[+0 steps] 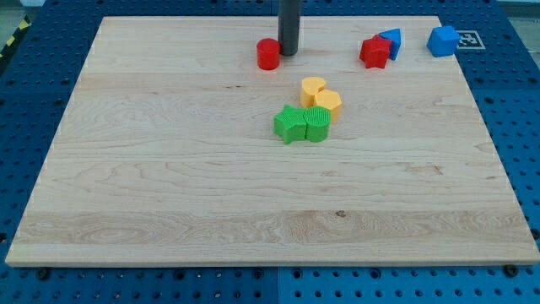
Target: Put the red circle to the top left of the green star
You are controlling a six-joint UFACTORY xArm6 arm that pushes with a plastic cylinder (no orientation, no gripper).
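Green star [289,124]: nearest the view's bottom, touching a second green block [318,123] on its right.
Yellow blocks [321,97]: just above the star's right.
Red circle [268,54]: well above the green star, slightly left, on the counter [169,194].
My tip [288,54]: just right of the red circle (no pincer on this rod).

My tip [288,54] is standing just beside the red circle [268,54], on its right, near the board's [169,186] top edge. The green star [290,124] is sitting lower, touching another green block [317,123], with two yellow blocks [321,95] just above them.
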